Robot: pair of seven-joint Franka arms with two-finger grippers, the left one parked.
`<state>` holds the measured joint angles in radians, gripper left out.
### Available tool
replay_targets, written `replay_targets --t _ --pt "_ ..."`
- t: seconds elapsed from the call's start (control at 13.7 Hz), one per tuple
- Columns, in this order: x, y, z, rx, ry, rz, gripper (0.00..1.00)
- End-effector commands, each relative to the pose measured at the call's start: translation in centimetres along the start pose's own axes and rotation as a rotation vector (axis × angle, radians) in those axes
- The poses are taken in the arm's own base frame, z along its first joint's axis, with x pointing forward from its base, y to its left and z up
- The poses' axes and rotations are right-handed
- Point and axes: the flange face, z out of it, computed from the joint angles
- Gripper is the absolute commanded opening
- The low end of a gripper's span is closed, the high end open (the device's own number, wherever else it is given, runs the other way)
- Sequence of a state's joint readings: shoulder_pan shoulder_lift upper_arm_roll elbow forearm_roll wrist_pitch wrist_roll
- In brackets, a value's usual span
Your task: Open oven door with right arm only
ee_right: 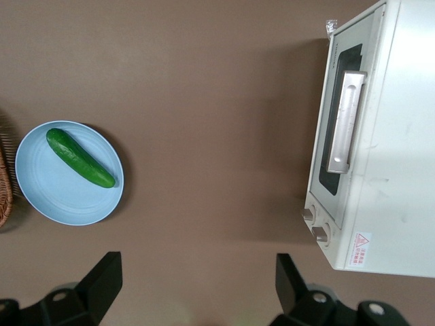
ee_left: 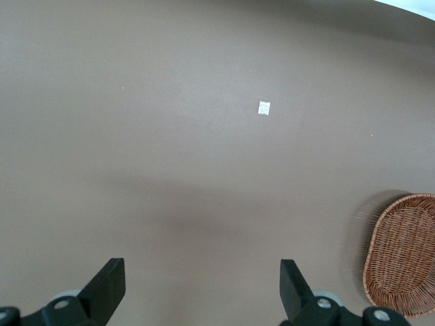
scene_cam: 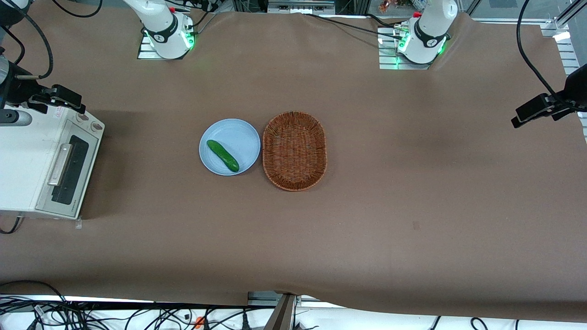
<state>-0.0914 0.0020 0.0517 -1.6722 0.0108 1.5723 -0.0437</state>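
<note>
White and boxy, the toaster oven [scene_cam: 27, 160] sits at our working arm's end of the brown table [scene_cam: 367, 220], its grey-framed glass oven door [scene_cam: 69, 169] shut. Our gripper [ee_right: 197, 288] hovers above, black fingers [ee_right: 102, 278] spread wide, holding nothing.

Toaster oven [scene_cam: 27, 160]: body cut off by the front view's edge at the working arm's end of the tabletop.
Right arm [scene_cam: 18, 87]: mostly out of frame.
Gripper [ee_right: 197, 288]: body visible, fingers spread wide.
Basket [ee_right: 5, 180]: shows whole in the front view.
Knob markings: too small to read.
</note>
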Motion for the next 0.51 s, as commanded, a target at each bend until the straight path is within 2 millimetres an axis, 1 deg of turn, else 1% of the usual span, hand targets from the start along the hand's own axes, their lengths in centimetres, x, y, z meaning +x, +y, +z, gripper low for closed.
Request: replay_targets --t 0.0,0.07,0.15,0.22,0.44 --pt "-0.14 -0.08 -0.22 -0.008 -0.01 -0.002 0.93" --pt "-0.05 -0.07 -0.14 -0.007 -0.012 -0.008 0.43" --pt "-0.08 0.01 -0.06 -0.007 -0.02 -0.008 0.13" --pt "-0.14 0.01 -0.08 -0.006 -0.024 -0.01 0.0" --pt "-0.07 0.02 0.02 -0.006 -0.027 -0.011 0.0"
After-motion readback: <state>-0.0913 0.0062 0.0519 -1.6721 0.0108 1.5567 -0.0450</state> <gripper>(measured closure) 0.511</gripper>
